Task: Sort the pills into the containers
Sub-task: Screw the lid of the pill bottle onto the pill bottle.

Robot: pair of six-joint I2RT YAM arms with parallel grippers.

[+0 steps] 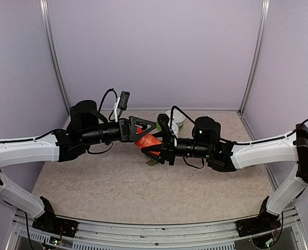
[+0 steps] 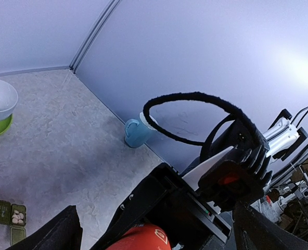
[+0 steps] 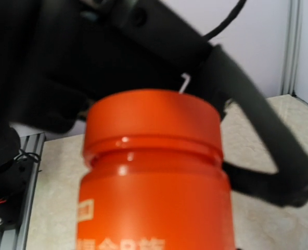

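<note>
Top view: the two arms meet above the middle of the table, where a red bottle hangs tilted in the air between the left gripper and the right gripper. This posture suits one arm steadying the body while the other works the cap. The white bowl sits beyond them towards the far edge. A green sliver below the right gripper is probably the containers, lying on the table near its middle, well under the jaws and touched by neither. Left wrist view: the left jaws stand wide apart, one dark finger at either side of the bottle's end with a gap showing on both sides, so they straddle it without clamping. The containers appear low at the left, flat on the table, one compartment open with white pills inside. A blue cup stands at the table's edge against the wall. Right wrist view: the bottle fills the frame, cap end away, and the right fingers themselves are out of sight. Since the bottle is aloft and the left jaws are open, the right jaws are judged to be gripping its body.
</note>
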